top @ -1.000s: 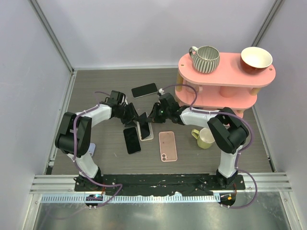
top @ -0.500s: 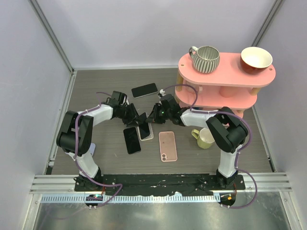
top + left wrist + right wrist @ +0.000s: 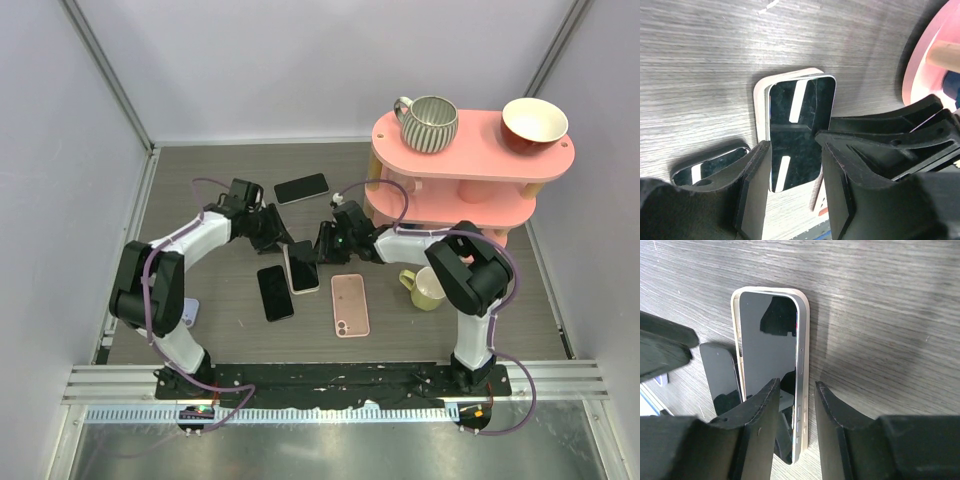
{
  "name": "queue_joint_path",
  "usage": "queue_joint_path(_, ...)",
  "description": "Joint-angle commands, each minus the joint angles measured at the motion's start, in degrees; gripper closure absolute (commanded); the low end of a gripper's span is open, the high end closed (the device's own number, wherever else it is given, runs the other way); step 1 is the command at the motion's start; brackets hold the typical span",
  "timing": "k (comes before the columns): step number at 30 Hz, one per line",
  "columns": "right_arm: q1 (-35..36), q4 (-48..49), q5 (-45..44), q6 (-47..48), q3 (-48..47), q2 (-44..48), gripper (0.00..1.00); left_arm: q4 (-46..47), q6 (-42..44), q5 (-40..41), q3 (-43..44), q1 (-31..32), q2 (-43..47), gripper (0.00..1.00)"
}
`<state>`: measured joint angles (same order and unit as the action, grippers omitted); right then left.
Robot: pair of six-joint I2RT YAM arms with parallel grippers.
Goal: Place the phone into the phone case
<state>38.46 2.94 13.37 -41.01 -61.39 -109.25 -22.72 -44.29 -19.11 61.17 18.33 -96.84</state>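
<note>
Phones: 5. One phone [image 3: 767, 340] sits in the pale case [image 3: 805, 330], plus one black phone [image 3: 275, 292], one far black phone [image 3: 301, 188], one pink phone [image 3: 350, 305] lying back up and one lavender phone at the left. Cases: 1. Mugs: 2, a striped mug [image 3: 430, 123] and a yellow mug [image 3: 428, 288]. Bowl [image 3: 534, 122]: 1. Pink shelf [image 3: 470, 160]: 1.

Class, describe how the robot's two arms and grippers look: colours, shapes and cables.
The left arm and right arm have white link shells with black joints. A thin purple cable loops along each. The left gripper and right gripper have flat, matte black, wedge-shaped fingers.
</note>
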Motion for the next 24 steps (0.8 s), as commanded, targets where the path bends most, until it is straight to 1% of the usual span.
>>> queue_joint_path(1, -0.66, -4.87, -0.53, 1.11, -2.07, 2.20, 0.60, -3.38, 2.10, 5.74, 2.64, 0.13, 2.71, 0.51)
queue_joint_path(5, -0.66, -8.20, -2.64, 2.51, -3.47, 3.52, 0.57, -6.19, 3.16, 7.69, 4.31, 0.13, 1.13, 0.51)
queue_joint_path(9, -0.66, -9.35, -4.14, 3.40, -3.83, 4.14, 0.60, -5.05, 3.42, 7.16, 4.31, 0.13, 0.34, 0.53)
queue_joint_path(10, -0.58, -9.27, -3.53, 3.66, -3.83, 4.05, 0.61, -4.79, 3.51, 6.99, 4.40, 0.13, -0.28, 0.54)
queue_joint_path(13, -0.66, -9.18, -3.08, 3.40, -4.27, 4.05, 0.73, -5.40, 3.60, 6.63, 5.01, 0.13, -1.51, 0.58)
queue_joint_path(14, -0.66, -9.18, -3.26, 3.31, -4.18, 4.22, 0.75, -6.19, 3.60, 7.85, 5.28, 0.13, -1.51, 0.60)
queue_joint_path(15, -0.66, -9.18, -3.26, 3.31, -4.18, 4.57, 0.76, -6.54, 3.60, 8.65, 5.37, 0.13, -1.51, 0.65)
queue_joint_path(17, -0.67, -9.27, -4.40, 3.22, -4.36, 5.45, 0.80, -7.33, 3.86, 11.27, 5.37, 0.13, -1.25, 0.72)
queue_joint_path(18, -0.66, -9.53, -5.01, 3.22, -4.53, 5.54, 0.81, -7.60, 3.95, 12.07, 5.37, 0.13, -1.25, 0.80)
queue_joint_path(20, -0.67, -10.85, -6.76, 3.66, -5.32, 5.45, 0.83, -8.39, 4.13, 13.75, 5.45, 0.13, -1.42, 0.89)
queue_joint_path(21, -0.66, -11.28, -7.12, 3.92, -5.50, 5.45, 0.83, -8.39, 4.30, 13.93, 5.54, 0.13, -1.77, 0.97)
queue_joint_path(22, -0.66, -12.16, -7.65, 4.19, -5.85, 5.28, 0.85, -8.39, 4.30, 13.93, 5.54, 0.13, -2.04, 1.00)
queue_joint_path(24, -0.58, -12.96, -8.70, 4.80, -6.46, 4.93, 0.87, -7.87, 4.22, 12.88, 5.54, 0.13, -3.00, 1.00)
